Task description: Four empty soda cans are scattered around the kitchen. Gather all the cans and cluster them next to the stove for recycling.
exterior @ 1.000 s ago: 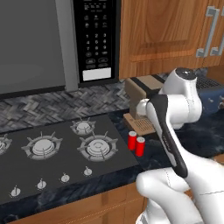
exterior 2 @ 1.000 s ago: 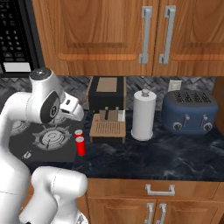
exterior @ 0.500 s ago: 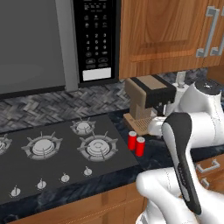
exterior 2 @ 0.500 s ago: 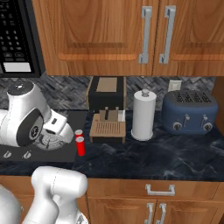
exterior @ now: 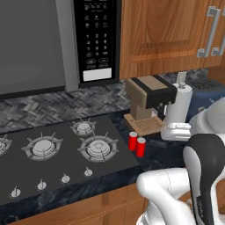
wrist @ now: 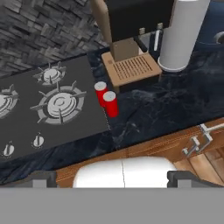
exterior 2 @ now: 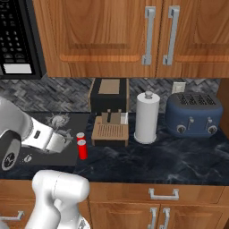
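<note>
The fingers (wrist: 112, 186) are showing only as two dark tips far apart at the bottom of the hand view, so they are judged to be standing wide open, holding nothing. Ahead of them and well apart, two soda cans (wrist: 106, 99) are standing upright on the table (wrist: 166, 105), close together, perhaps touching, just beside the right edge of the stove (wrist: 52, 109). Beyond the cans a coffee machine (wrist: 131, 39) and a paper-towel roll (wrist: 181, 33) are standing.

Risk: only two cans are showing here, so the gathering looks half done; a careless swing of the arm (exterior: 206, 167) near the pair could be toppling them.

Compared with the earlier frames, the arm is swinging lower and away from the cans, which are staying in place.
</note>
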